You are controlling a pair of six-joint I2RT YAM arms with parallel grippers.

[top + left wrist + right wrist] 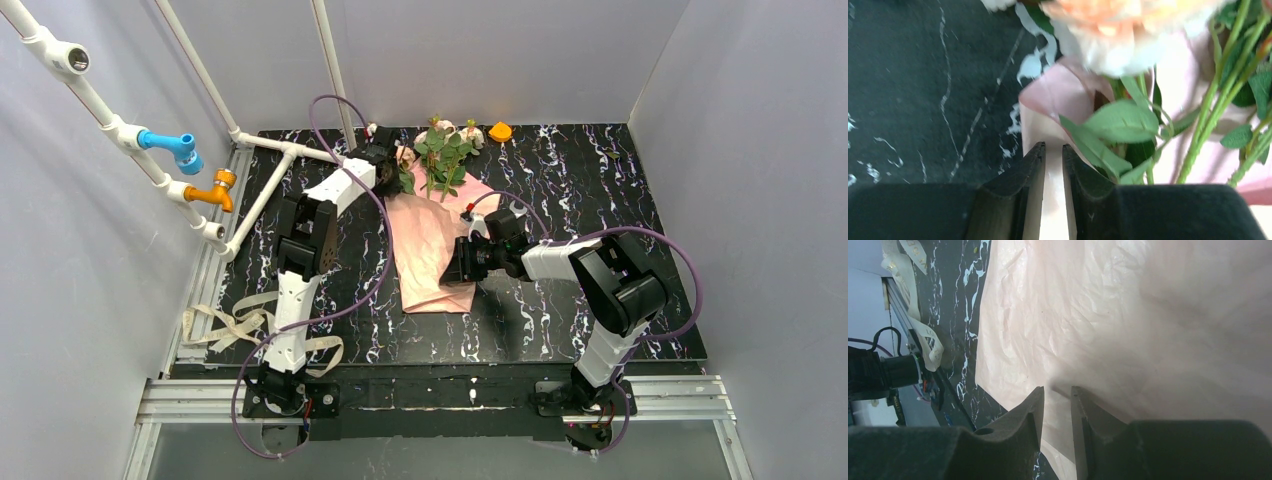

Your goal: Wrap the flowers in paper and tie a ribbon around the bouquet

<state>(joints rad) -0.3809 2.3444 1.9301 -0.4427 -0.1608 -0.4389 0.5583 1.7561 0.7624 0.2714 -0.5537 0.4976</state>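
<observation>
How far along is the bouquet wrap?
Done: flowers lie on the paper. In hand: left gripper at its far corner by the blooms, right gripper at its right edge; grips unclear. Left: rolling the cone, then tying the ribbon, lying untouched at the left of the table.
</observation>
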